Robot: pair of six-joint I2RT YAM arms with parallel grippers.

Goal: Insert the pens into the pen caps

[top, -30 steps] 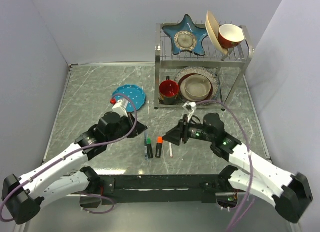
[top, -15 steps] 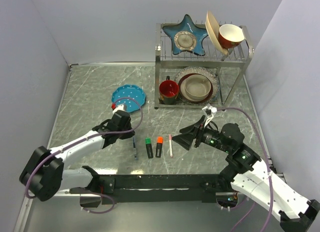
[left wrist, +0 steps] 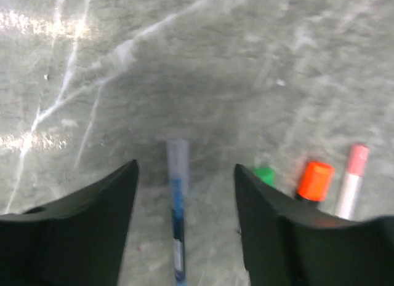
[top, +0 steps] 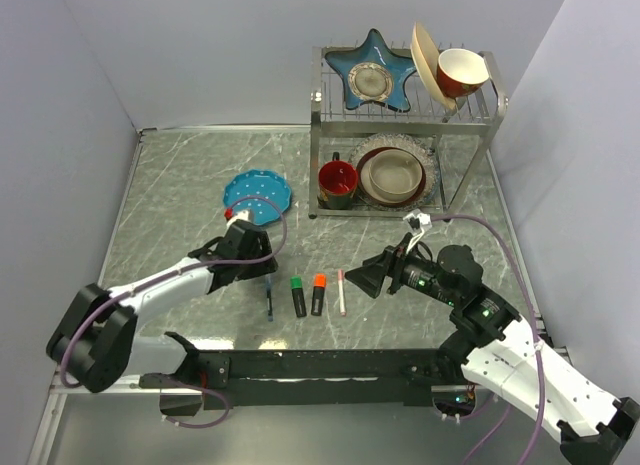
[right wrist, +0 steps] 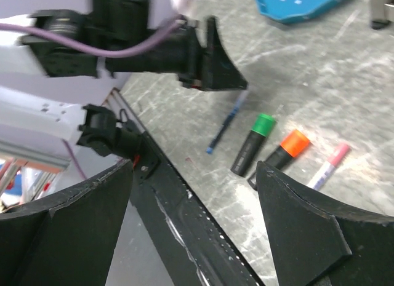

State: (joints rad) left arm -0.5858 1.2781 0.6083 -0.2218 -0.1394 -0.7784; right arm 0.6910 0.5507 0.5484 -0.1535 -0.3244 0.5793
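Observation:
Four pens lie side by side near the table's front. The thin blue pen (top: 270, 299) is leftmost and lies on the table between the fingers of my open left gripper (top: 264, 269), untouched. In the left wrist view the blue pen (left wrist: 177, 218) points away, its pale tip between the left gripper's (left wrist: 184, 169) jaws. To its right lie a black marker with a green cap (top: 297, 295), a black marker with an orange cap (top: 318, 293) and a white pen with a pink cap (top: 341, 292). My right gripper (top: 368, 278) hangs open, empty, right of the row.
A blue plate (top: 258, 194) lies behind the left gripper. A metal dish rack (top: 318, 135) at the back right holds a red mug, bowls and a star-shaped dish. A black frame rail (top: 320, 365) runs along the near edge.
The left gripper came down to the blue pen at the left end of the row and opened around it. The right arm drew back to the right and opened wider.

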